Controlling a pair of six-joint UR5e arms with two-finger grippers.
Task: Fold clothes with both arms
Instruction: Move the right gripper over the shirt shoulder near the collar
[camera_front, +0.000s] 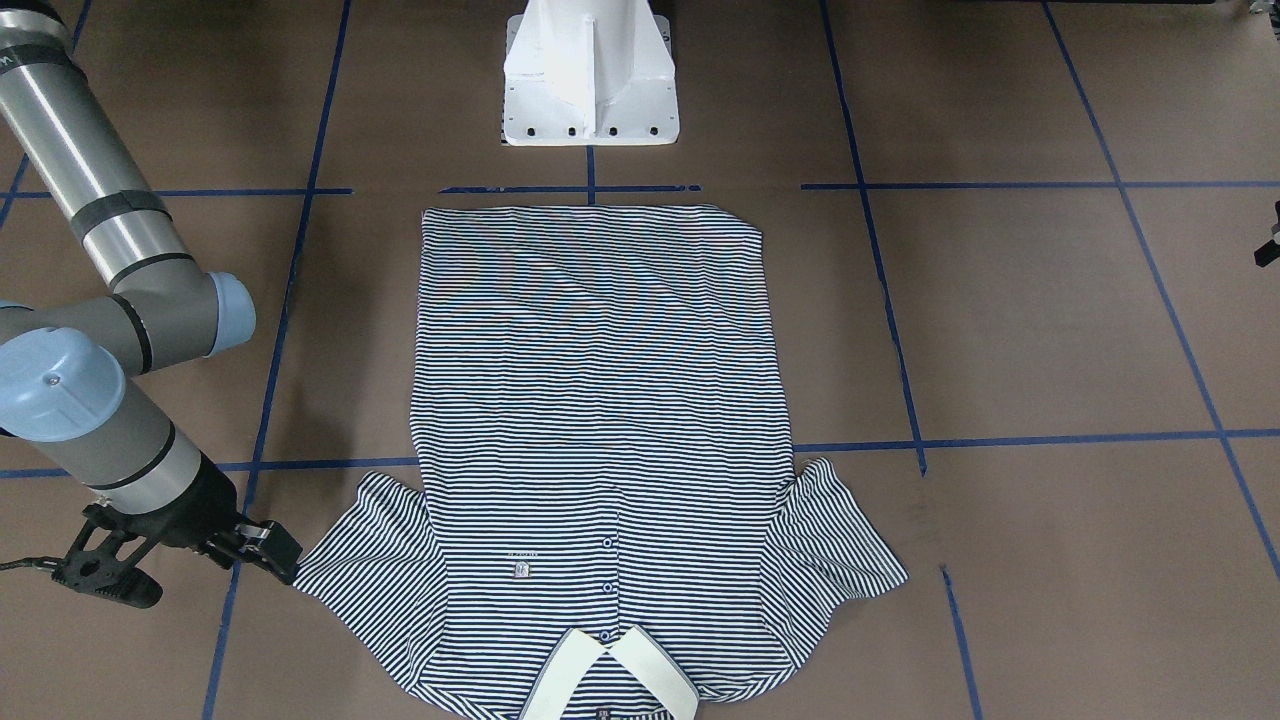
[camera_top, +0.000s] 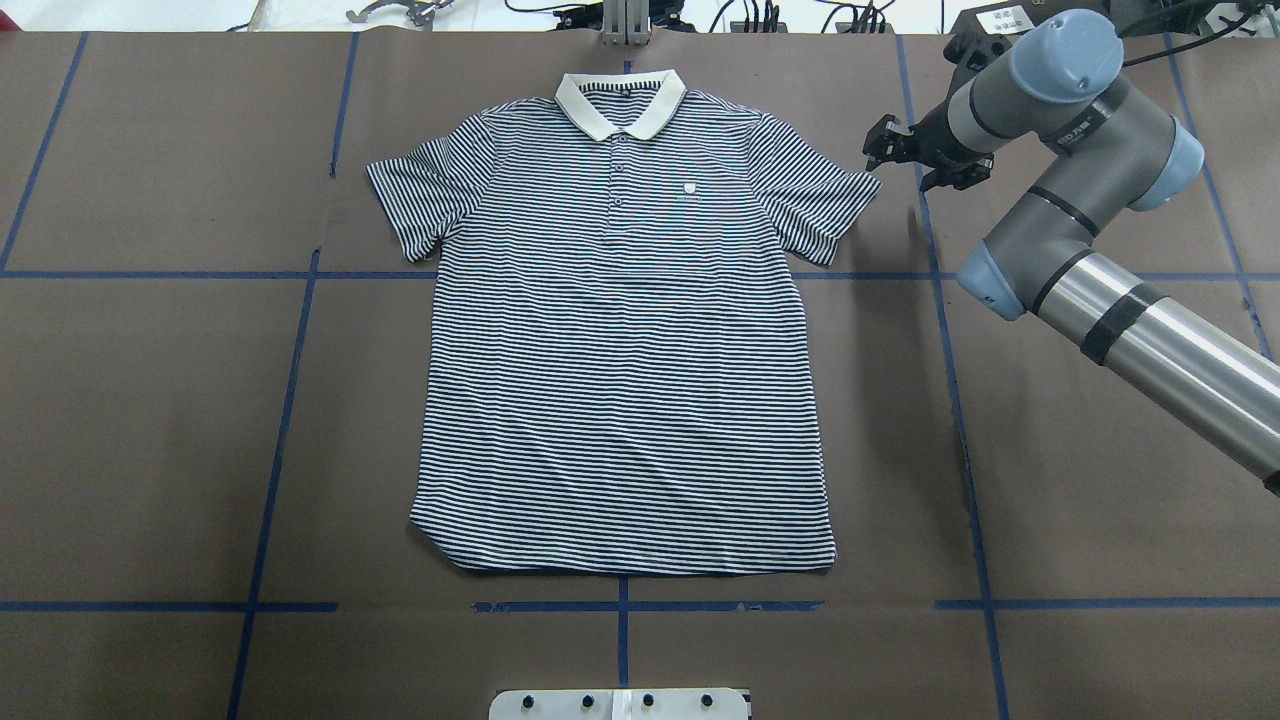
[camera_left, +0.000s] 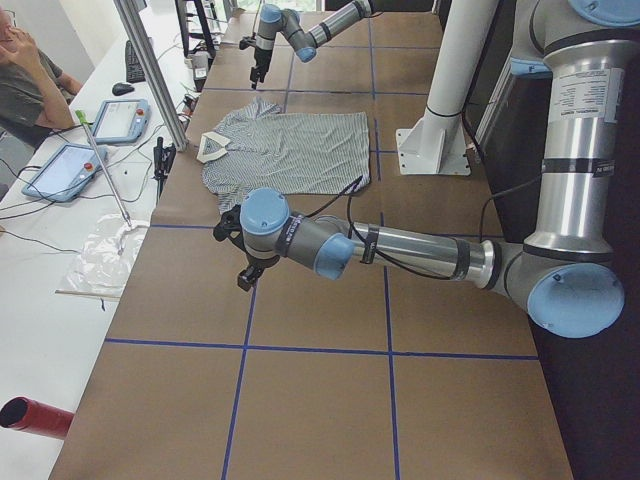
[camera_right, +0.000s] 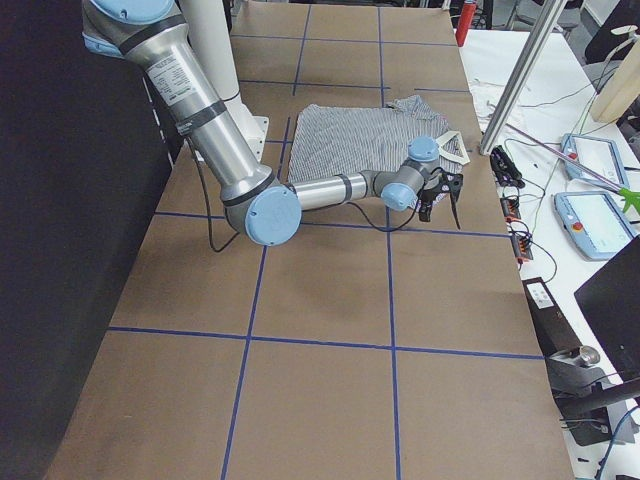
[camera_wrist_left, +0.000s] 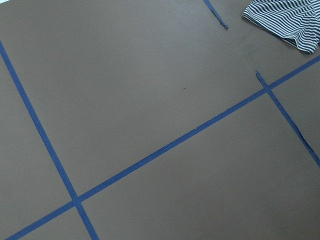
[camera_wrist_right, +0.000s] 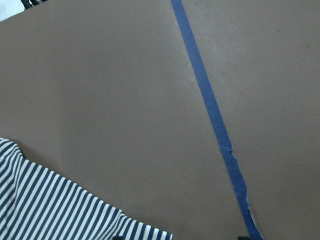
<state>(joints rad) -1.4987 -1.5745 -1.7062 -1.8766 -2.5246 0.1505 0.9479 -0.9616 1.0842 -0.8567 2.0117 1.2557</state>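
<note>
The right claw (camera_top: 915, 165) is mostly open but closing, holding nothing, one finger just beside the polo shirt's (camera_top: 620, 360) sleeve tip; I cannot tell the left claw's (camera_left: 243, 275) opening.

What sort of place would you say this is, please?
Probably a robotics lab or test cell: the table is papered brown with a blue tape grid, industrial robot arms work over it, and teach pendants lie on the side bench.

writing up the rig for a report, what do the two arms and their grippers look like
Both the right arm and left arm are silver-grey tubes with light blue joint caps, black bands and black cables. The right gripper and left gripper are black and two-fingered.
</note>
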